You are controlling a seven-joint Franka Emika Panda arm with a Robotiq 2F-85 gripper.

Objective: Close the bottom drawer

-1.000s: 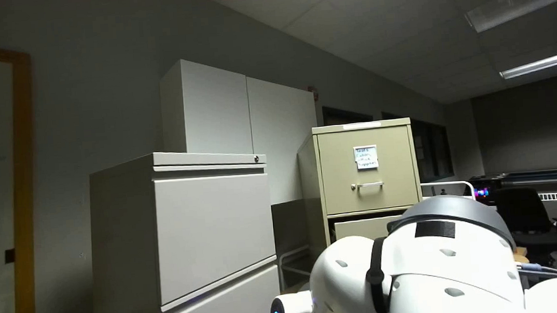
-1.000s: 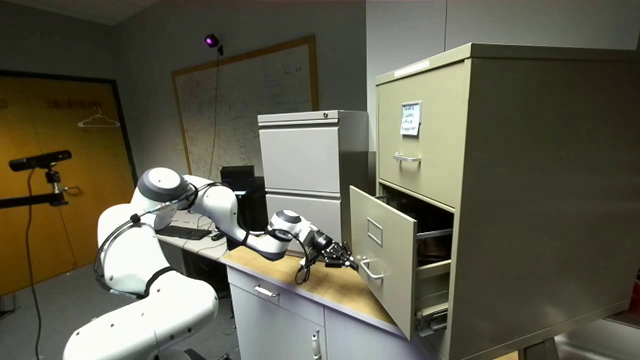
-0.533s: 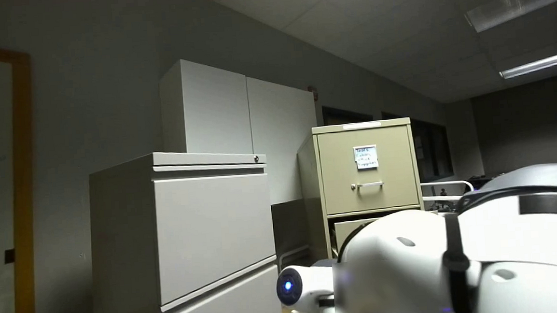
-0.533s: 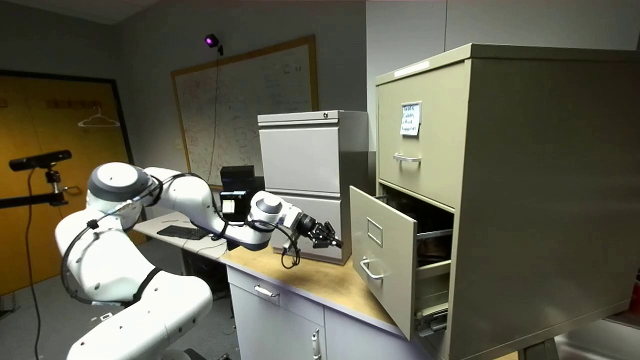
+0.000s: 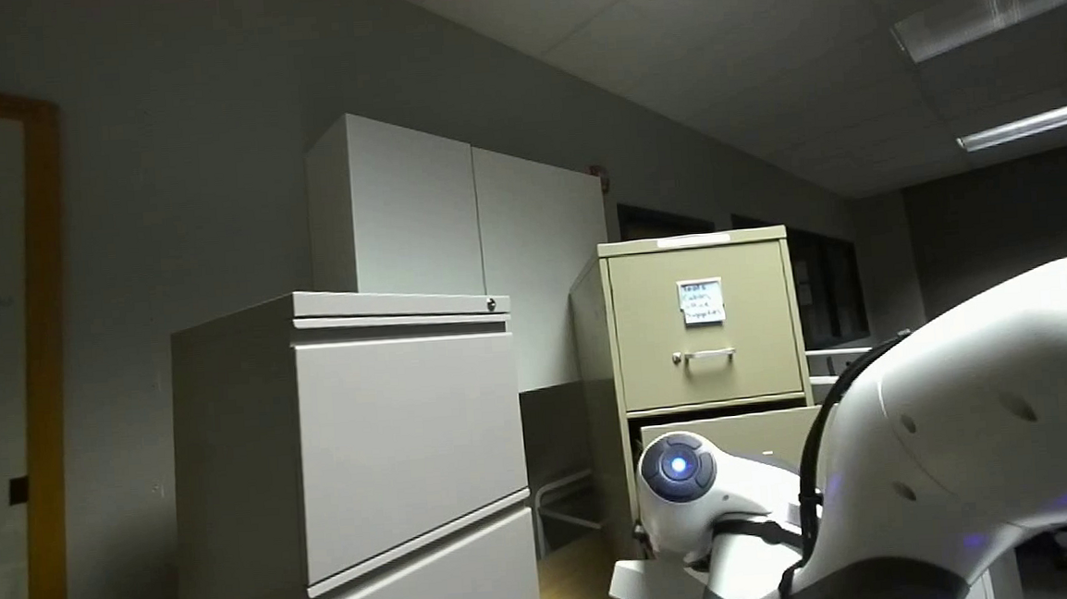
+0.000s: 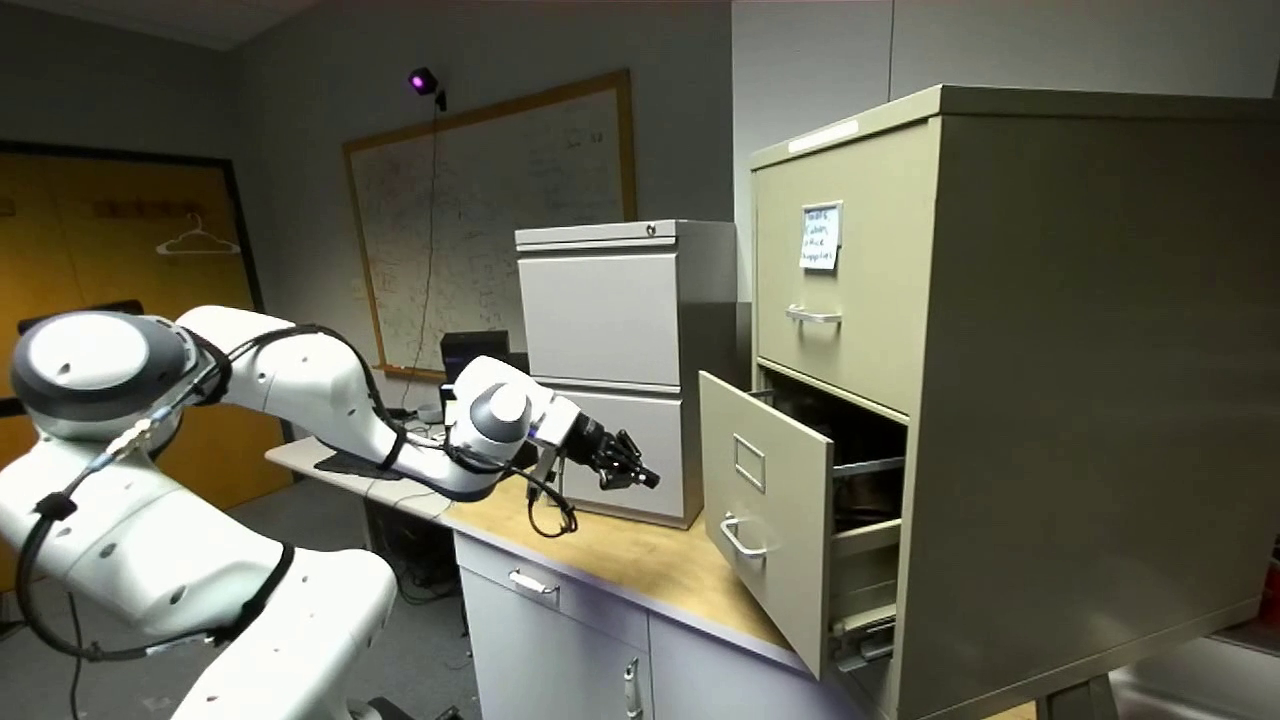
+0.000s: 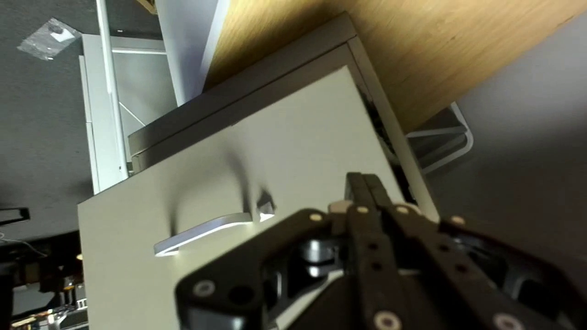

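The bottom drawer (image 6: 775, 500) of the beige filing cabinet (image 6: 1080, 350) is pulled out, with a dark interior showing above its side rail. Its silver handle (image 6: 742, 540) is low on the front. In an exterior view only the top of the drawer front (image 5: 754, 427) shows behind the arm. My gripper (image 6: 648, 478) is in the air before the drawer front, apart from it, toward its far edge. In the wrist view the drawer front (image 7: 293, 151) fills the middle, with the handle (image 7: 202, 233) left of my gripper (image 7: 364, 178). The fingertips are together with nothing between them.
A grey cabinet (image 6: 600, 320) stands on the wooden counter (image 6: 620, 545), behind my gripper. The beige filing cabinet's top drawer (image 6: 850, 280) is shut and carries a paper label. A desk with a keyboard and black equipment (image 6: 475, 350) lies behind the arm.
My gripper has drawn back from the drawer front and risen slightly, and the arm's elbow has swung away from the cabinet. The drawer has not visibly moved.
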